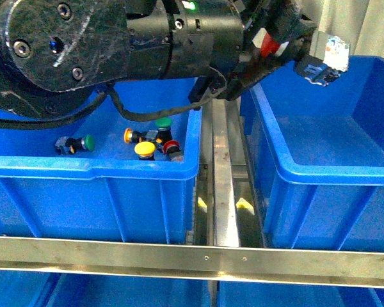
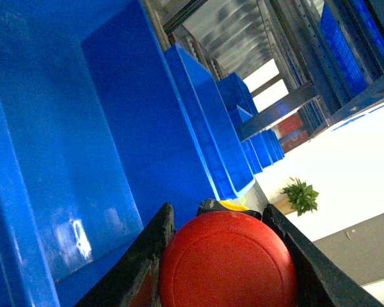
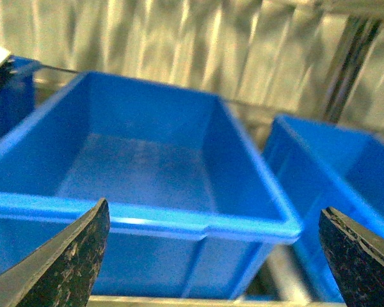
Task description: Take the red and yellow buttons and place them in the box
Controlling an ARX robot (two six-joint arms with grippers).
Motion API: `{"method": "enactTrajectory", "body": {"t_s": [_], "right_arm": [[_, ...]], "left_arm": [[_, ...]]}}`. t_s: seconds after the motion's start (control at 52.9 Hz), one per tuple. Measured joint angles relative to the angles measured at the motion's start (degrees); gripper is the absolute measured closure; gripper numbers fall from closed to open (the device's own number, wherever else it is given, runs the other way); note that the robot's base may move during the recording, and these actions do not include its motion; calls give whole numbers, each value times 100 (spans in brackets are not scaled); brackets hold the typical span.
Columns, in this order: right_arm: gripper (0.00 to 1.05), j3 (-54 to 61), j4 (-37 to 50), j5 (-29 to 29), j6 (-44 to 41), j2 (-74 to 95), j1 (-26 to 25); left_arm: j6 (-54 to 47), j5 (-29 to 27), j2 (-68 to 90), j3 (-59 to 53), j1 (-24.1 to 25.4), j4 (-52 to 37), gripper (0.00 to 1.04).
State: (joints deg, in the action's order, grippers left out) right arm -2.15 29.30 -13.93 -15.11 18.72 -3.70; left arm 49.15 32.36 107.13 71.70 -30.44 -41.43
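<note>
While the left arm reached across the top of the front view, its left hand (image 1: 269, 45) hung above the rear left rim of the right box (image 1: 333, 176), pinching a red button (image 1: 267, 42). From the left wrist view that red button (image 2: 227, 262) filled the gap between the two black fingers (image 2: 144, 262), its glossy cap facing the camera and touching both pads, so the left hand (image 2: 219, 220) was pressed onto it. Blue box walls (image 2: 115, 128) rose beyond the fingertips. A sliver of yellow showed just past the cap; what it belonged to could not be told.

Five other buttons lay in the left box (image 1: 93, 167). Toward its right corner sat a close cluster: a yellow button (image 1: 144, 149) nearest the front wall, a second red button (image 1: 171, 147) just beside it, an orange-yellow button (image 1: 128, 135) lying on its side, and a green button (image 1: 163, 123) behind them. Another green button (image 1: 88, 142) lay apart to the left, also on its side.

Seen from the right wrist view, the right hand (image 3: 212, 210) was spread wide with nothing between its fingers (image 3: 64, 262), facing a blue box (image 3: 141, 214).

A steel rail (image 1: 179, 259) crossed in front of both boxes.
</note>
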Motion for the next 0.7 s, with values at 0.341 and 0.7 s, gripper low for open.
{"method": "enactTrajectory", "body": {"t_s": [0.341,0.7], "right_arm": [[7,-2820,2249,1517,-323,3604,-2120],[7,-5123,-472,1539,7184,5215,-1397]], "left_arm": [[-186,-44,-52,162,-210,376,71],[-184,-39,-201,315,-188,164,71]]}}
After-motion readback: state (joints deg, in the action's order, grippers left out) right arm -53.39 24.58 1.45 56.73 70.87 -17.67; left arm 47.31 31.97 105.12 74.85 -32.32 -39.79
